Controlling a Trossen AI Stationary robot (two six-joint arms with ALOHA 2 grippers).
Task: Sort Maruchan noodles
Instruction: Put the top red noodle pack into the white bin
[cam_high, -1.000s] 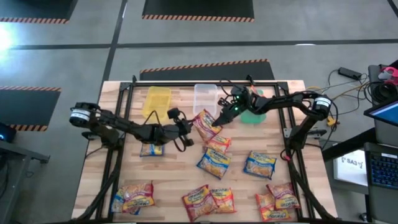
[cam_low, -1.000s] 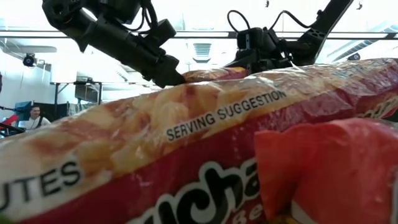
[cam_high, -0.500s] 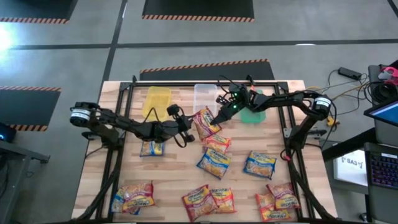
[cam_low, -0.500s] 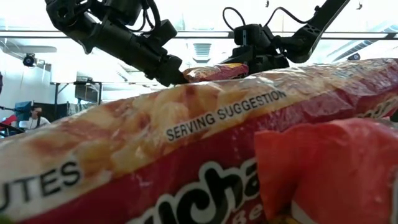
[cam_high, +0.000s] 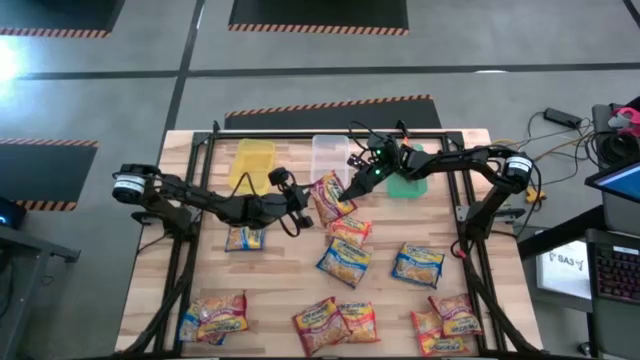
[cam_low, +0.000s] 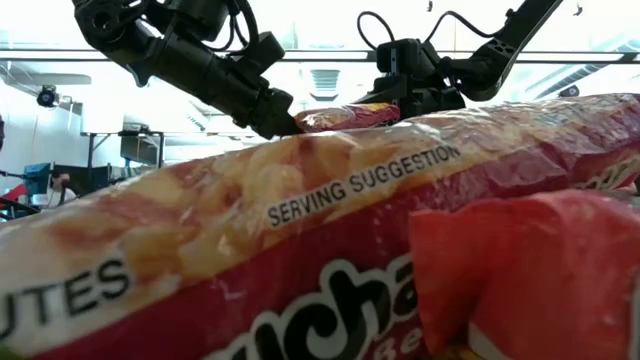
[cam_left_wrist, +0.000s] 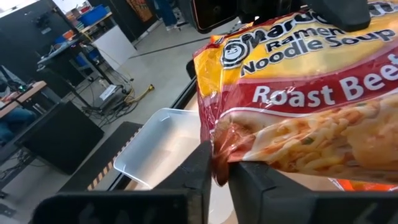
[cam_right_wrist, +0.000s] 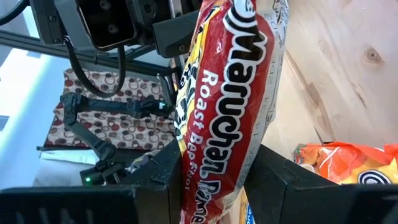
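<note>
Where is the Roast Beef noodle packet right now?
The Roast Beef packet hangs mid-table just in front of the clear bin, pinched by both the left gripper and right gripper.

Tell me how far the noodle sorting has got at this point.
Barely begun: the yellow bin, clear bin and green bin look empty. In hand: one Roast Beef packet, pinched by both the left gripper and right gripper. Left: the other packets lying across the table.
</note>
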